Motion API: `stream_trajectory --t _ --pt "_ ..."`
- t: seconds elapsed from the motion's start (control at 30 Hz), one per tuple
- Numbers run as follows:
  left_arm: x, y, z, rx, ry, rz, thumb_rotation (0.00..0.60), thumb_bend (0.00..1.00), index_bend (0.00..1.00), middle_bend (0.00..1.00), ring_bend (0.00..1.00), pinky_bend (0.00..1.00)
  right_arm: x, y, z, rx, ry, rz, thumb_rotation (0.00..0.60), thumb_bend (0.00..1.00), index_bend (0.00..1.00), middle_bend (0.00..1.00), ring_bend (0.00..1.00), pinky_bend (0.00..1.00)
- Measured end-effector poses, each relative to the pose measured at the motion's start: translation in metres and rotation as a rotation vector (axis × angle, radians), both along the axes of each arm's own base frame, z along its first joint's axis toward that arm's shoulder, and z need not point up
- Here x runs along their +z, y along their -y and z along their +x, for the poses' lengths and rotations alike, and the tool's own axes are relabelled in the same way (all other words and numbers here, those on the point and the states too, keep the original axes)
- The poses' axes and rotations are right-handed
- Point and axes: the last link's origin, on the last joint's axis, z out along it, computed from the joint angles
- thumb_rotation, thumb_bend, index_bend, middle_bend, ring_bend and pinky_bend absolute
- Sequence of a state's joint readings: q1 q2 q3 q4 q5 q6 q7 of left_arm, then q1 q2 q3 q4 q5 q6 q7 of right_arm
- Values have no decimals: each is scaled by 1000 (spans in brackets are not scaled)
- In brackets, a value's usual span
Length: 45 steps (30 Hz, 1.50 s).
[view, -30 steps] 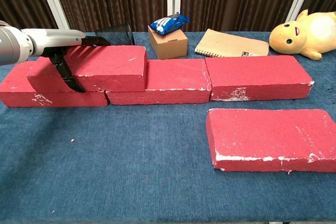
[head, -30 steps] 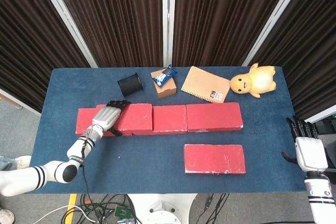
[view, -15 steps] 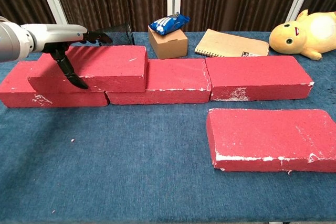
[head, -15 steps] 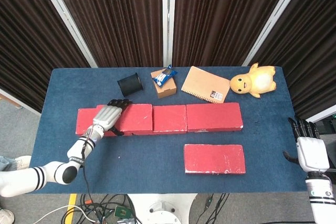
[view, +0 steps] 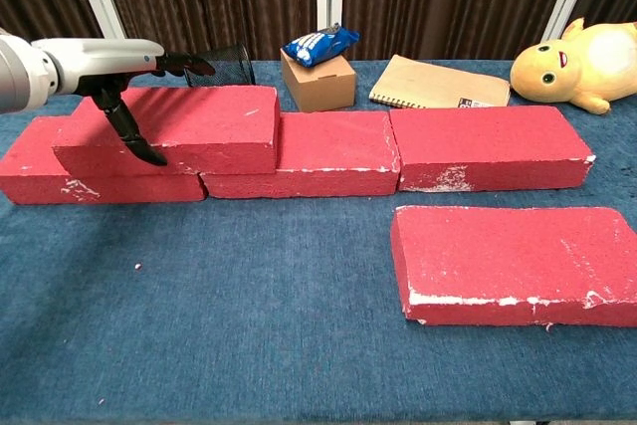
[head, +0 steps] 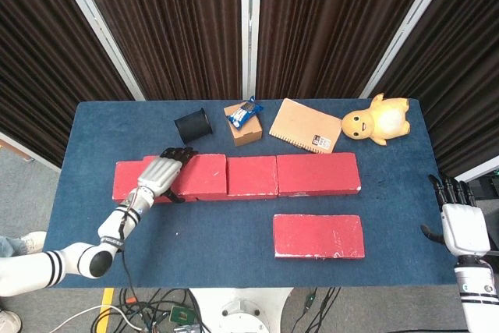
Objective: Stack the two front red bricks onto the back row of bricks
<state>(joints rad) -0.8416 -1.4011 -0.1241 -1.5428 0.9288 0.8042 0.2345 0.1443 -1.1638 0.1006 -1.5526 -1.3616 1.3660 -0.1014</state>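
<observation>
One red brick (view: 189,129) lies stacked on the left end of the back row (view: 338,154), also seen in the head view as the stacked brick (head: 199,175). My left hand (view: 105,59) hovers just over its left end, fingers stretched out above the top and thumb hanging in front of its face, holding nothing. The other front brick (view: 513,264) lies flat at the front right of the table, far from both hands. My right hand (head: 461,228) hangs off the table's right edge with fingers apart; only the head view shows it.
Behind the row stand a black mesh cup (head: 192,125), a cardboard box (head: 245,132) with a blue packet (head: 245,113) on top, a brown notebook (head: 306,125) and a yellow plush toy (head: 378,120). Blue cloth (view: 249,325) covers the table.
My left hand has risen a little off the stacked brick, its thumb sliding up the front face. The right hand has stayed in place. The bricks have not moved.
</observation>
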Motion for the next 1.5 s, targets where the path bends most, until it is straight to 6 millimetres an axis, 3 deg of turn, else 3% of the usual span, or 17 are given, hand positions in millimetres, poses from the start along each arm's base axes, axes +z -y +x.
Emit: stream_trajectory --t 0.23,0.4,0.53,0.77,0.87,1.17,1.37,1.5 --pt "18 14 4 -24 12 23 600 42 8 0 0 0 3 -1 4 23 -5 11 600 89 0 0 0 0" --pt "54 33 -6 -26 3 102 600 12 8 0 0 0 4 -2 9 49 -13 46 600 71 0 0 0 0" --pt "87 53 -25 -23 -18 212 600 0 8 0 0 0 2 -2 16 88 -8 51 600 50 0 0 0 0" --pt "134 110 -84 56 -66 364 600 0 9 0 0 0 -17 -2 41 153 29 152 600 0 0 0 0 0" --pt "141 127 -104 80 -81 366 600 0 9 0 0 0 -27 -2 51 178 21 203 600 0 0 0 0 0" --pt "145 152 -135 99 -25 406 600 0 9 0 0 0 -69 -3 71 183 14 400 600 0 0 0 0 0" --pt "145 161 -143 117 0 392 600 0 8 0 0 0 -93 -10 77 156 25 505 600 0 0 0 0 0" --pt "144 162 -144 118 9 370 600 0 8 0 0 0 -99 -11 79 151 32 526 600 0 0 0 0 0"
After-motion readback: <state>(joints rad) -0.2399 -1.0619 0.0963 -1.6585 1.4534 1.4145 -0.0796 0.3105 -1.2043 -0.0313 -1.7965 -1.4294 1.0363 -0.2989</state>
